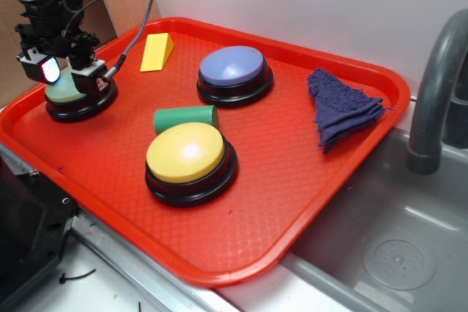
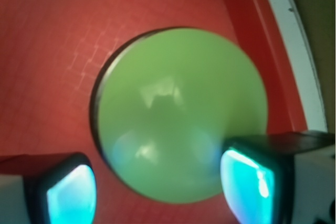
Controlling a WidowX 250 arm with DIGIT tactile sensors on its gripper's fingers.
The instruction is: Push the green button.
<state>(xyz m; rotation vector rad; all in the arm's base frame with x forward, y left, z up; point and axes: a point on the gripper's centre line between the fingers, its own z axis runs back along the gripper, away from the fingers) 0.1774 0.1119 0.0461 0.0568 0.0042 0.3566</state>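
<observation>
In the near half of the red tray (image 1: 241, 253) sits the yellow domed button (image 1: 186, 153) on its black base, and lying on its side just behind it, touching or nearly so, is a dark green cylinder block (image 1: 185, 118). Farther back and to the left, close to the tray's left rim, is the green button (image 1: 64, 90), a pale olive dome on a black round base. The end effector (image 1: 69, 74) hangs directly over it with its fingers spread, one on each side of the dome's near edge; in the wrist view the glowing pads (image 2: 247, 182) stand well apart, holding nothing, and whether they touch the dome cannot be told. Beyond, mid-tray, stands the blue domed button (image 1: 234, 67), a folded dark blue cloth (image 1: 340, 107) lies to the right, and a yellow wedge block (image 1: 156, 52) rests near the far rim.
</observation>
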